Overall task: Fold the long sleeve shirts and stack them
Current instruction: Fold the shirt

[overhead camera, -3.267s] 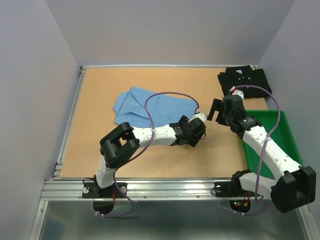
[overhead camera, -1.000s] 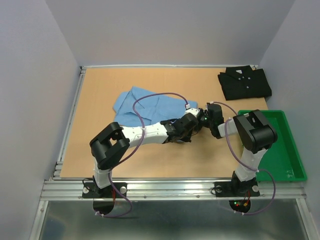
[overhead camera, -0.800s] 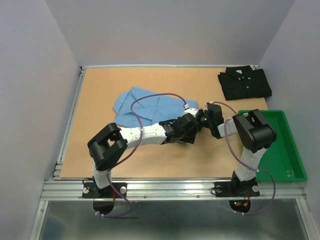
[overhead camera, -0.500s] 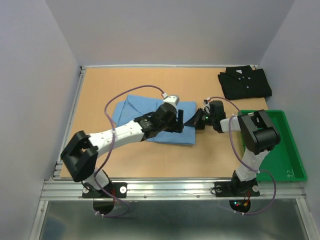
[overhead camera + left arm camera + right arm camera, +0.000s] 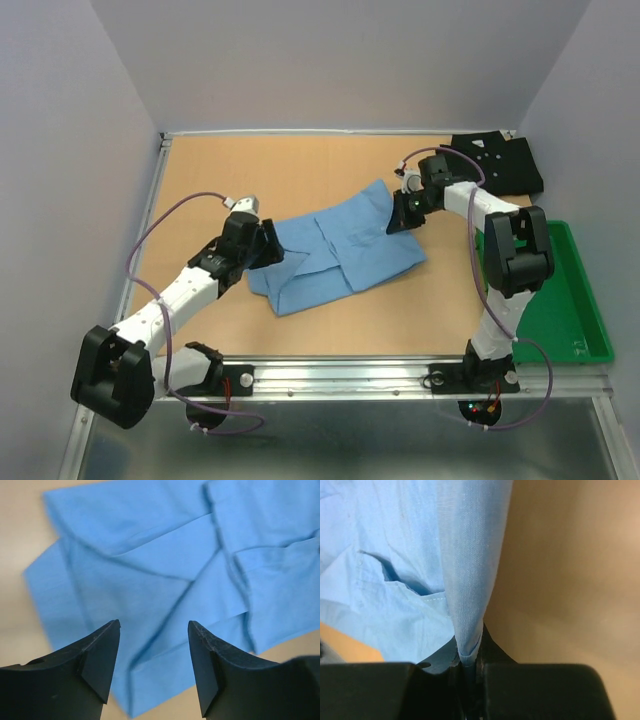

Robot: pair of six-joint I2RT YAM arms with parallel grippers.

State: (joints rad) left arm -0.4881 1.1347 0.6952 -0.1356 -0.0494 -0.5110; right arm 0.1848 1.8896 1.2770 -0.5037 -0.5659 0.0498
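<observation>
Light blue shirt [image 5: 340, 245], creased cloth: right pincer [image 5: 469, 661] pinches its edge, left pincer [image 5: 154, 626] gapes.

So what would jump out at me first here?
The light blue shirt, spread loosely across the middle of the table, with the right end effector pinching a fold at its far right corner. The left end effector hangs open over the shirt's left side. A black shirt lies folded in the far right corner, beyond a green tray.
</observation>
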